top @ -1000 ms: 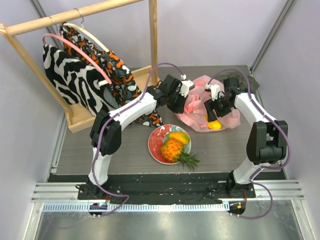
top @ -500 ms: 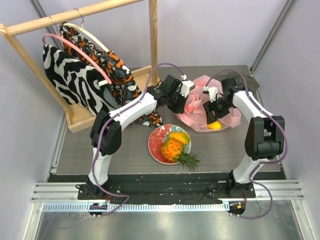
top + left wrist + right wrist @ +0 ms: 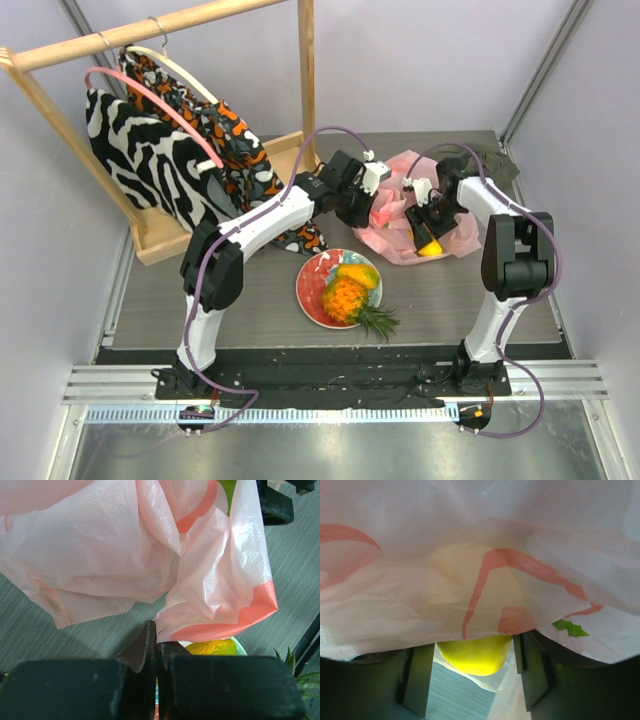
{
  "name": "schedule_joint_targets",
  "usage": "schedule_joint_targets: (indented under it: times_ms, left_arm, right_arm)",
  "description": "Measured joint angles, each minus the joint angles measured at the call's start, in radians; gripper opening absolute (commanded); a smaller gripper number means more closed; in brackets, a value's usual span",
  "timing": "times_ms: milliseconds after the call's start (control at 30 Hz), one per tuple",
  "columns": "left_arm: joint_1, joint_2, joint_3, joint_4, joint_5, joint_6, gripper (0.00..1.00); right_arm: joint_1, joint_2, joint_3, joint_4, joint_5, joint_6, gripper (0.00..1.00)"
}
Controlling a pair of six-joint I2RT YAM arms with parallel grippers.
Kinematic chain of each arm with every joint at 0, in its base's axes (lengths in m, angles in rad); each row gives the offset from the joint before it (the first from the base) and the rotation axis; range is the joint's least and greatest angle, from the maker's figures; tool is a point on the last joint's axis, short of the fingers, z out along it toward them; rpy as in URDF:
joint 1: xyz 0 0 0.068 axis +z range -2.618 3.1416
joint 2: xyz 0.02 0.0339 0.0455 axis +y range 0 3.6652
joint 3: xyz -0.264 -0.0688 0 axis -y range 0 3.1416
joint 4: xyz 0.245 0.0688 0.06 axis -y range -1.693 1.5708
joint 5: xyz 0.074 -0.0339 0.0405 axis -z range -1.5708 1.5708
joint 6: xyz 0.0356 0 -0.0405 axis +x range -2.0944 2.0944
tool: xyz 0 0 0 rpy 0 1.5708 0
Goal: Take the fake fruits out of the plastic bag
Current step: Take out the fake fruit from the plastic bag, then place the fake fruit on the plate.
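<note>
The pink plastic bag (image 3: 440,205) lies crumpled at the back right of the table. My left gripper (image 3: 366,207) is shut on its left edge; in the left wrist view the film (image 3: 150,555) runs down to the closed jaws of my left gripper (image 3: 157,637). My right gripper (image 3: 424,237) reaches under the bag's front edge and is shut on a yellow fruit (image 3: 428,248). In the right wrist view the yellow fruit (image 3: 475,655) fills the gap between the fingers (image 3: 417,680), with bag film (image 3: 470,580) draped over it. The pineapple (image 3: 346,299) and an orange-yellow piece (image 3: 355,273) lie on the plate.
The round red-and-teal plate (image 3: 310,290) sits at the front middle. A wooden rack (image 3: 160,30) with patterned cloths (image 3: 150,160) fills the back left. An olive-green cloth (image 3: 497,160) lies behind the bag.
My right arm has swung its elbow inward and the gripper has come down and closed on the yellow fruit. My left arm has not moved.
</note>
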Motion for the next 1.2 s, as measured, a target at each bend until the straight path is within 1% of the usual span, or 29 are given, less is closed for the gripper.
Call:
schedule_joint_targets:
  times_ms: [33,167,233,367,400,433,467,500,567,667,733,800,933,1000,1067,1133,1200]
  left_arm:
    - [0.000,0.000,0.000,0.000,0.000,0.000,0.00]
    - [0.000,0.000,0.000,0.000,0.000,0.003,0.00]
    - [0.000,0.000,0.001,0.000,-0.002,0.005,0.00]
    - [0.000,0.003,0.021,-0.002,-0.005,0.009,0.00]
    - [0.000,0.006,0.031,0.000,-0.005,0.010,0.03]
    - [0.000,0.010,0.047,-0.001,-0.005,0.011,0.12]
    - [0.000,0.014,0.065,-0.001,-0.005,0.015,0.39]
    - [0.000,0.017,0.082,-0.001,-0.005,0.021,0.54]
    - [0.001,0.017,0.109,-0.004,0.000,0.029,0.77]
    - [0.010,-0.003,0.133,-0.008,0.013,0.026,0.87]
    - [0.018,-0.047,0.121,-0.020,0.025,0.025,0.90]
    - [0.033,-0.135,0.084,-0.031,0.034,0.028,0.92]
    - [0.064,-0.389,0.017,-0.054,0.034,0.075,0.93]
    - [0.076,-0.526,0.002,-0.065,0.027,0.111,0.93]
    - [0.077,-0.644,-0.004,-0.070,0.018,0.152,0.93]
    - [0.077,-0.732,-0.020,-0.071,0.007,0.181,0.93]
    - [0.097,-0.787,-0.048,-0.080,0.012,0.192,0.93]
  right_arm:
    - [0.000,0.000,0.001,-0.001,0.001,-0.002,0.50]
    - [0.000,-0.012,0.007,-0.014,0.014,-0.022,0.50]
    - [-0.004,-0.049,0.006,-0.043,0.025,-0.042,0.51]
    - [-0.006,-0.222,-0.004,-0.115,0.036,-0.115,0.51]
    - [-0.006,-0.275,-0.011,-0.137,0.036,-0.138,0.51]
    - [-0.006,-0.329,-0.021,-0.158,0.035,-0.166,0.51]
    - [-0.006,-0.380,-0.029,-0.186,0.032,-0.196,0.51]
    - [-0.006,-0.418,-0.031,-0.216,0.027,-0.220,0.51]
    - [-0.006,-0.483,-0.030,-0.279,0.000,-0.275,0.52]
    - [0.026,-0.533,-0.004,-0.379,-0.042,-0.332,0.52]
    - [0.095,-0.535,0.031,-0.406,-0.057,-0.345,0.52]
    - [0.218,-0.534,0.065,-0.401,-0.058,-0.351,0.53]
    - [0.448,-0.498,0.118,-0.369,-0.063,-0.367,0.51]
    - [0.508,-0.442,0.150,-0.348,-0.063,-0.383,0.50]
    - [0.546,-0.350,0.194,-0.319,-0.058,-0.401,0.49]
    - [0.570,-0.241,0.244,-0.290,-0.053,-0.423,0.48]
    - [0.589,-0.137,0.302,-0.275,-0.050,-0.444,0.48]
